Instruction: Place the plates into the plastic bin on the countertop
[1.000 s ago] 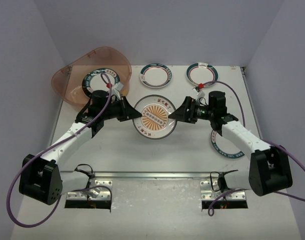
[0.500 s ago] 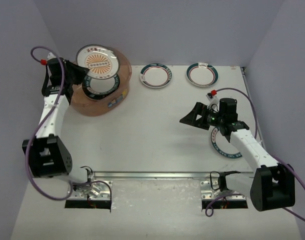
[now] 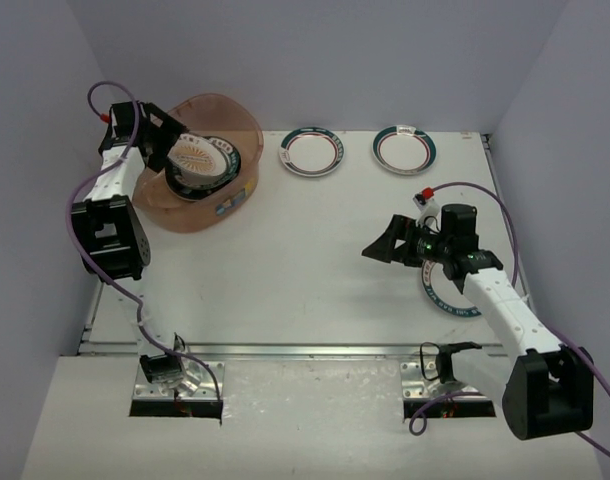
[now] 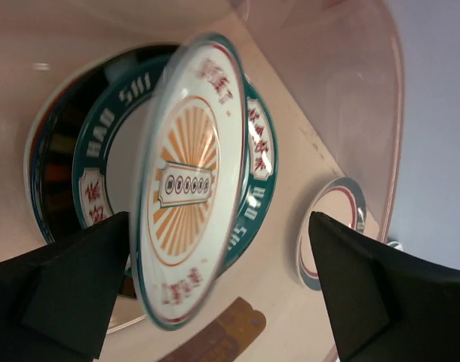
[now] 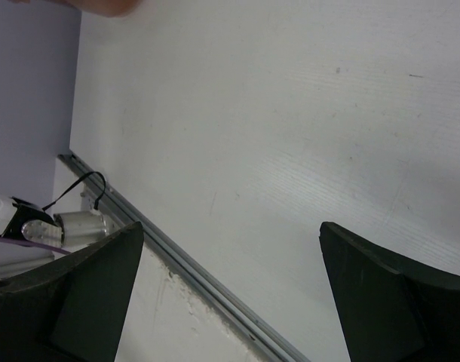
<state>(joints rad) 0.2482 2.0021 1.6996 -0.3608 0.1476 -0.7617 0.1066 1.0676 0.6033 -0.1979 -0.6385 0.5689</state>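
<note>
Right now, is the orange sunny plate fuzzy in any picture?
Left wrist view: the orange sunburst plate shows a smeared left edge; top external view: it looks streaky too; right wrist view: the countertop is sharp.

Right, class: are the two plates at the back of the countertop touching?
Apart. The top view shows bare countertop between the left plate and the right plate.

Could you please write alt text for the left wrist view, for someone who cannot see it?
An orange sunburst plate is tilted on edge between the wide-open jaws of the left gripper, inside the translucent pink plastic bin. Beneath it lie a teal-lettered plate and a dark-rimmed plate; a teal-red banded plate shows through the bin wall.
</note>
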